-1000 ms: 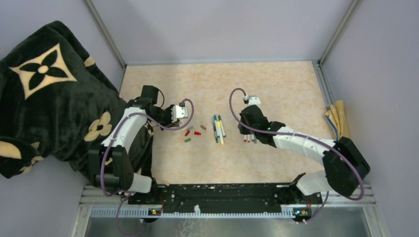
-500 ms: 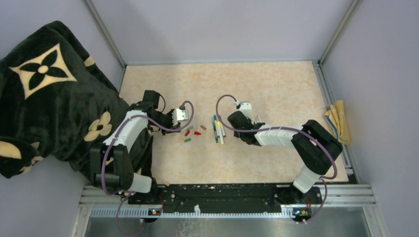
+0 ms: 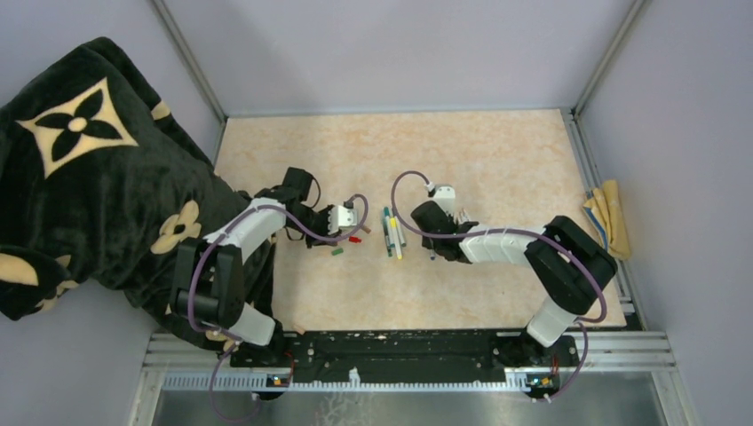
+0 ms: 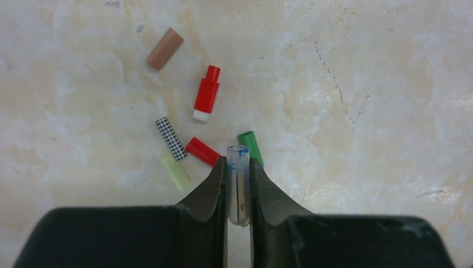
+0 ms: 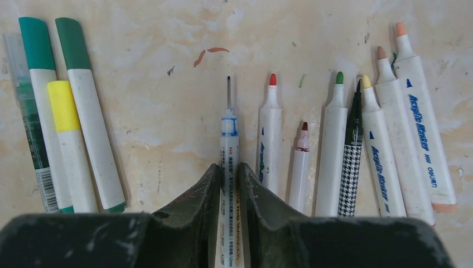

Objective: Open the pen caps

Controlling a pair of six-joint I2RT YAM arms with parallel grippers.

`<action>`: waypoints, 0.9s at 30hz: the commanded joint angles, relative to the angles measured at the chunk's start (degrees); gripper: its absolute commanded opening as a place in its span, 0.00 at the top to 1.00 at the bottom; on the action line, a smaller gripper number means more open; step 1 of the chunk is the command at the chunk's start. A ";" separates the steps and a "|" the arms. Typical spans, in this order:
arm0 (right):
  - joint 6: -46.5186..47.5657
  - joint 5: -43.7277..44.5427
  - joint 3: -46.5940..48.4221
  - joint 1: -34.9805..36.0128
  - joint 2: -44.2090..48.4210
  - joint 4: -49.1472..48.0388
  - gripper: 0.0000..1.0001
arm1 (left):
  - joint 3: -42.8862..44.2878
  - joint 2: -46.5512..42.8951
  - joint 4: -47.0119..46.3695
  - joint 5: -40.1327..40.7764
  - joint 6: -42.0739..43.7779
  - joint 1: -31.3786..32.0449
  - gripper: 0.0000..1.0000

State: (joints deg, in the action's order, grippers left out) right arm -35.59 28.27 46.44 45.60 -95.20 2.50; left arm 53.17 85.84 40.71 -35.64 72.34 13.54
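My left gripper (image 4: pixel 238 167) is shut on a clear pen cap (image 4: pixel 238 159) stained with blue ink, held just above several loose caps: brown (image 4: pixel 164 48), red and white (image 4: pixel 206 93), checkered (image 4: pixel 170 138), red (image 4: pixel 202 151), green (image 4: pixel 251 147) and pale green (image 4: pixel 175 171). My right gripper (image 5: pixel 228 173) has its jaws close against a white pen (image 5: pixel 228 139) with a blue collar and a bare needle tip. Several uncapped pens (image 5: pixel 334 151) lie in a row to its right. Capped pens, green (image 5: pixel 83 111) and yellow (image 5: pixel 64 139), lie to its left.
A black blanket with cream flowers (image 3: pixel 80 177) hangs over the table's left side, against the left arm. A folded yellow cloth (image 3: pixel 608 217) lies outside the right rail. Metal frame rails (image 3: pixel 573 133) border the marbled tabletop (image 3: pixel 400 151).
My left gripper has moved right with the clear cap, arriving over the loose caps. My right arm swung left a second ago and has stayed beside the capped pens since.
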 commanded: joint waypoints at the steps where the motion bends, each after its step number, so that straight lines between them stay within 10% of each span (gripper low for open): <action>1: -0.49 0.21 -1.82 -1.25 4.72 0.73 0.82 | 0.78 3.02 -3.12 1.73 -2.46 3.60 0.96; 7: 2.01 -0.87 -1.52 -1.84 11.62 1.35 0.80 | 1.77 6.83 -4.67 2.86 -4.14 5.02 0.92; 19: 3.73 -6.85 2.92 -1.78 13.39 2.64 0.75 | 3.01 5.67 -3.74 7.62 -5.28 5.01 0.32; 27: 3.69 -10.66 6.92 0.17 7.21 1.93 0.75 | 13.24 1.19 2.51 2.37 -7.46 1.20 0.30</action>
State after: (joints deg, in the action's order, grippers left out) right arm -32.49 20.73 49.71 44.64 -84.97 5.52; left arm 59.75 90.50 39.24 -28.82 66.37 17.32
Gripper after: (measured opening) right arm 0.252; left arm 0.701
